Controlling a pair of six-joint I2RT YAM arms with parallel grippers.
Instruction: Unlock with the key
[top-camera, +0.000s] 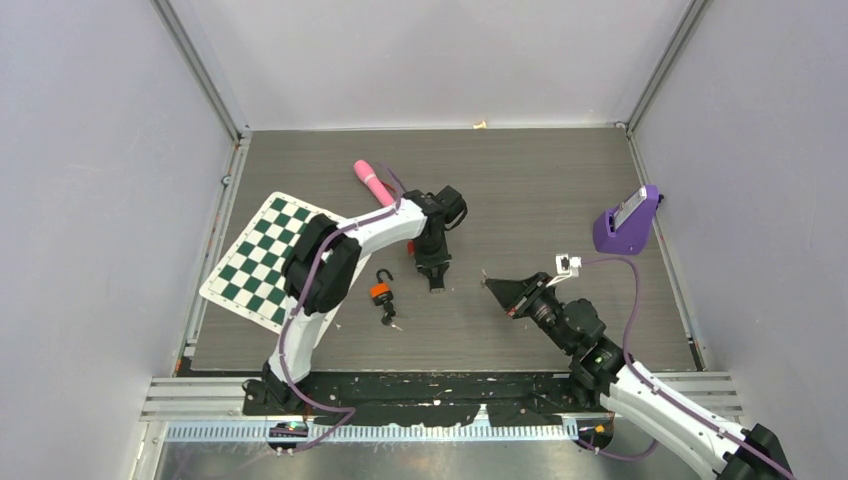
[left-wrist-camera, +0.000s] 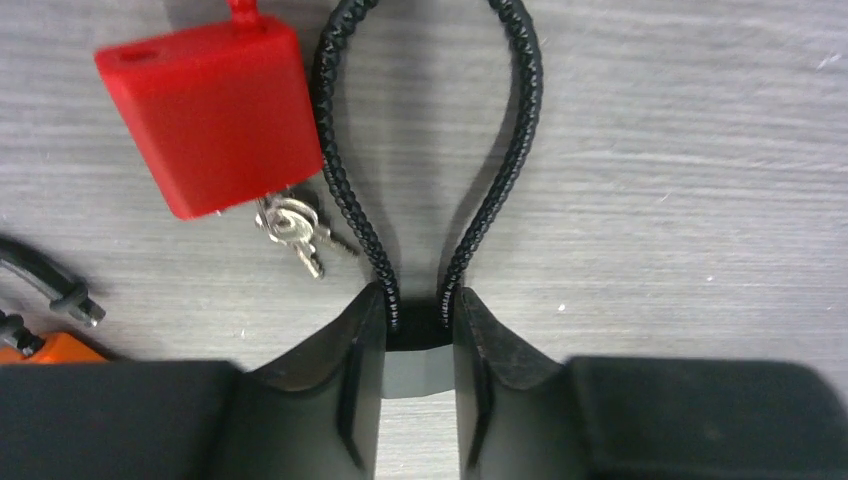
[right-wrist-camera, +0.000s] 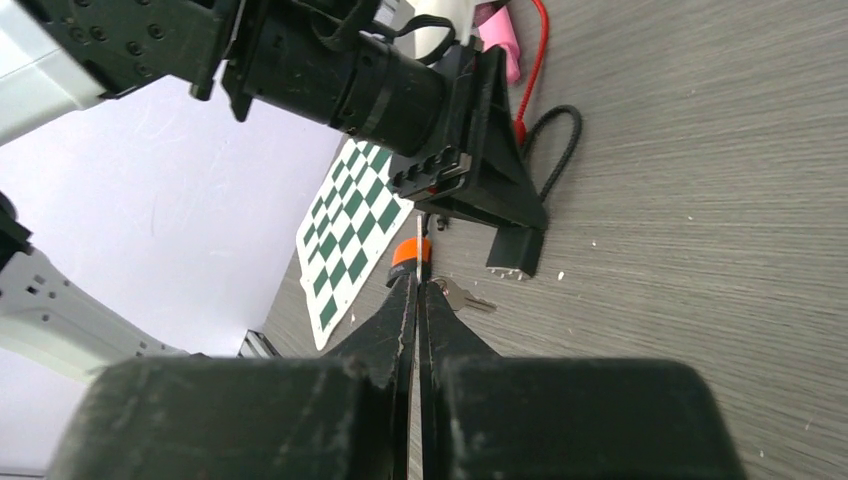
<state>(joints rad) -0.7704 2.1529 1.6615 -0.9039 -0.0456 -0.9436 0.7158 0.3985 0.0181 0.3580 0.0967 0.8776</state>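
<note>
The left jaws are drawn in narrow around the end of a black cable loop (left-wrist-camera: 527, 90), with a fingertip (left-wrist-camera: 360, 340) against the outside of each strand. The right jaws are pressed fully together and hold a small thin key.

Only the left wrist view shows the red padlock (left-wrist-camera: 210, 120), lying flat just beside the loop with small silver keys (left-wrist-camera: 290, 222) at its edge. From above, the left arm (top-camera: 370, 228) hides it near the middle of the surface (top-camera: 560, 180). The top view shows an orange padlock (top-camera: 380, 291) and its key (top-camera: 392, 321) nearer the near edge, beside a checkered mat (top-camera: 262, 258).

The left arm arches over the mat with its wrist pointing down. The right arm (top-camera: 600, 355) stretches low from the near right corner.
</note>
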